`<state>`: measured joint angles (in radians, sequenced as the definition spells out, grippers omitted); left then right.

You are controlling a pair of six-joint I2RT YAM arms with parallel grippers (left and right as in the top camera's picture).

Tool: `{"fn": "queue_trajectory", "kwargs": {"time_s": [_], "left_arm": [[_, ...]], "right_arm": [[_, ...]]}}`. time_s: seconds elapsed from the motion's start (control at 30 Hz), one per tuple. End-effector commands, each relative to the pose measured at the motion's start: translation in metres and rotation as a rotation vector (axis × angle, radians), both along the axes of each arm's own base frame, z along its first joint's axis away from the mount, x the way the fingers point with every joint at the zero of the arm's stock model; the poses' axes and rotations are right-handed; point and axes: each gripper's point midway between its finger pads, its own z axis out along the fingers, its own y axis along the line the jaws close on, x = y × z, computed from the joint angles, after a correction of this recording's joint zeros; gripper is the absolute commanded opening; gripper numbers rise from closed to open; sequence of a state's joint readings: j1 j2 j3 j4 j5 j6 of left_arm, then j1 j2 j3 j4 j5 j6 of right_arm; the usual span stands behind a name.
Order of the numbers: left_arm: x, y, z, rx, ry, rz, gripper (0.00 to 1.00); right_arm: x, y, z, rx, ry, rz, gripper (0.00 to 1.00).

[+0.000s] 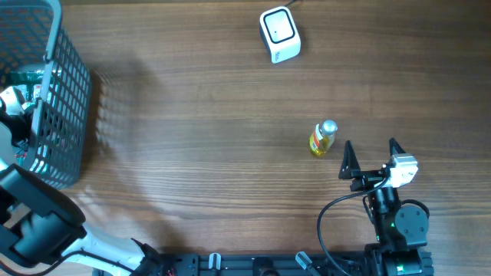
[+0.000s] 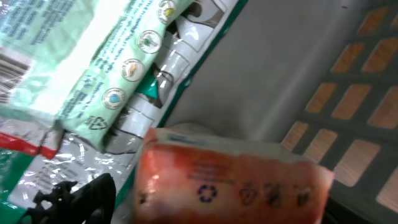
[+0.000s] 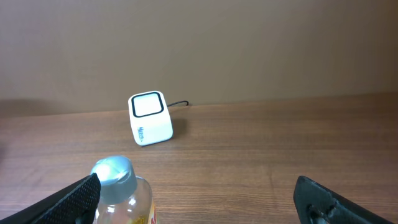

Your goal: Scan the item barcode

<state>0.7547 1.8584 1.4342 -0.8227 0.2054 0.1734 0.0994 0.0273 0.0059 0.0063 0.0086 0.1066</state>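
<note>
A white cube barcode scanner stands at the back of the table, also seen as the scanner in the right wrist view. My left gripper reaches down into the grey mesh basket. An orange-red packet lies right in front of its jaws. One black finger shows just left of the packet, a narrow gap apart; the other finger is hidden. My right gripper stands open and empty. A small bottle of yellow liquid with a silver cap stands just beside its left finger.
In the basket lie a pale green pouch with a barcode and a silvery green-edged packet. The grey basket wall rises close on the right. Bare wooden table lies between the basket, the bottle and the scanner.
</note>
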Motion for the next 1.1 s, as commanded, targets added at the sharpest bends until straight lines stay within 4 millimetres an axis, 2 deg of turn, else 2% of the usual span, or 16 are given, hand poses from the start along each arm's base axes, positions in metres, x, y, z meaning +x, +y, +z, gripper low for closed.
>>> {"fn": "queue_trajectory", "kwargs": {"time_s": [0.0,0.13,0.2,0.27,0.3,0.4,0.43,0.57,0.63,0.7,0.73,0.8,0.87,0.97,1.07], "left_arm": [[-0.001,-0.01,-0.016,-0.065,0.014,-0.017,0.68],[0.0,-0.009,-0.006,-0.048,-0.002,-0.016,0.62],[0.003,-0.006,0.009,-0.02,-0.032,-0.017,0.62],[0.009,0.0,0.038,0.03,-0.086,-0.015,0.61],[0.013,0.004,0.066,0.078,-0.135,-0.016,0.6],[0.018,0.009,0.127,0.181,-0.245,-0.016,0.48],[0.018,0.01,0.158,0.238,-0.301,-0.016,0.47],[0.01,0.002,0.264,0.428,-0.502,-0.019,0.47],[-0.003,-0.011,0.315,0.479,-0.621,0.028,0.47],[-0.016,-0.03,0.346,0.448,-0.73,0.085,0.47],[-0.019,-0.057,0.365,0.383,-0.818,0.075,0.47],[-0.021,-0.087,0.375,0.321,-0.862,0.045,0.46],[-0.024,-0.113,0.374,0.282,-0.858,-0.001,0.45],[-0.029,-0.175,0.356,0.146,-0.793,-0.114,0.44],[-0.034,-0.213,0.332,0.064,-0.694,-0.186,0.43]], "right_arm": [[0.0,-0.004,0.001,-0.009,-0.006,-0.019,1.0],[0.0,-0.004,0.001,-0.009,-0.006,-0.019,1.0],[0.0,-0.004,0.001,-0.009,-0.006,-0.019,1.0],[0.0,-0.004,0.001,-0.01,-0.006,-0.019,1.0],[0.0,-0.004,0.001,-0.009,-0.006,-0.019,1.0],[0.0,-0.004,0.001,-0.01,-0.006,-0.019,1.0],[0.0,-0.004,0.001,-0.01,-0.006,-0.019,1.0],[0.0,-0.004,0.001,-0.01,-0.005,-0.019,1.0],[0.0,-0.004,0.001,-0.009,-0.006,-0.019,1.0],[0.0,-0.004,0.001,-0.009,-0.006,-0.019,1.0],[0.0,-0.004,0.001,-0.009,-0.006,-0.019,1.0],[0.0,-0.004,0.001,-0.009,-0.006,-0.019,1.0],[0.0,-0.004,0.001,-0.009,-0.006,-0.019,1.0],[0.0,-0.004,0.001,-0.009,-0.006,-0.019,1.0],[0.0,-0.004,0.001,-0.009,-0.006,-0.019,1.0]]}}
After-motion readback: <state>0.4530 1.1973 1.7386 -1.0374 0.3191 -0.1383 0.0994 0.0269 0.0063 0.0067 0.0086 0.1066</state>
